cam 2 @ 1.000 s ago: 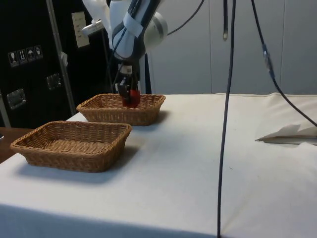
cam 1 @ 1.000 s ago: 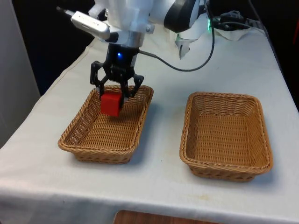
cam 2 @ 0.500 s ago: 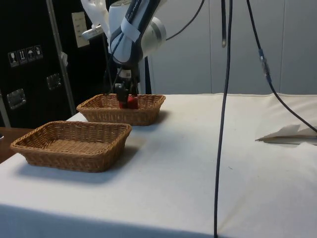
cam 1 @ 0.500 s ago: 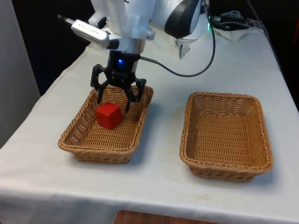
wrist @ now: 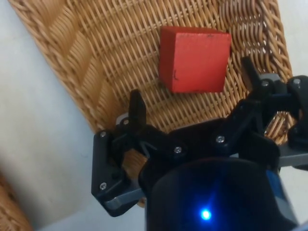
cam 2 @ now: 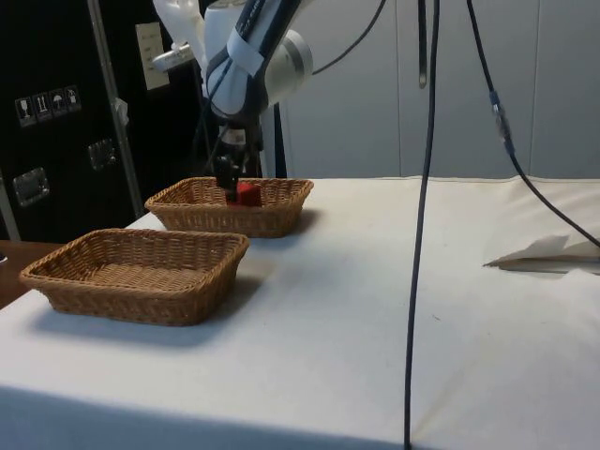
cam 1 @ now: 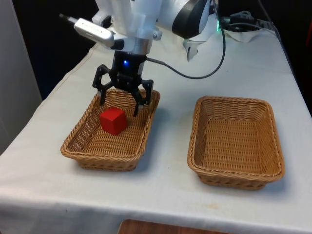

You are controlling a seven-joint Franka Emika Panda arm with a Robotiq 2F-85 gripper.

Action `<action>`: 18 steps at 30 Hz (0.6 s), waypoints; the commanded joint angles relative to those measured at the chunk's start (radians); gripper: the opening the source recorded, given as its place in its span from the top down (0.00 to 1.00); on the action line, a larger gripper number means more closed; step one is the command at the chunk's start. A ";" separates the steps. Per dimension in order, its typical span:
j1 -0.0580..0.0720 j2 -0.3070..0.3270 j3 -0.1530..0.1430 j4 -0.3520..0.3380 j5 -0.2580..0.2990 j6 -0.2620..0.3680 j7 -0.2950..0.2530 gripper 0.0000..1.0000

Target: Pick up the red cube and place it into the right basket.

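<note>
The gripper (cam 1: 119, 104) hung over the far end of the basket (cam 1: 83, 137) on the front view's left, its fingers (wrist: 137, 108) spread wide and gripping nothing; the red cube (cam 1: 113, 120) lay directly beneath it on the woven floor, free of both fingertips; in the wrist view the cube (wrist: 194, 58) sat just beyond the open fingers, between their lines; the other basket (cam 1: 269, 139) stood well apart from the gripper, on the white cloth (cam 1: 170, 165); from the side, the gripper (cam 2: 228, 177) hovered just above the cube (cam 2: 248, 194).
</note>
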State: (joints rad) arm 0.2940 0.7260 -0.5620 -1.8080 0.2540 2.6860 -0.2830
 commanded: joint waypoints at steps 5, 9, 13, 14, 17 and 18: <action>0.023 -0.048 -0.013 -0.020 -0.010 -0.022 0.024 0.00; 0.034 -0.076 -0.013 -0.032 -0.021 -0.023 0.046 0.00; 0.044 -0.099 -0.010 -0.040 -0.028 -0.023 0.066 0.00; 0.048 -0.108 -0.007 -0.044 -0.027 -0.021 0.071 0.00; 0.055 -0.118 -0.007 -0.048 -0.028 -0.022 0.078 0.00; 0.059 -0.123 -0.006 -0.050 -0.028 -0.022 0.080 0.00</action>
State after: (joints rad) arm 0.3400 0.6130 -0.5600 -1.8480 0.2310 2.6640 -0.2130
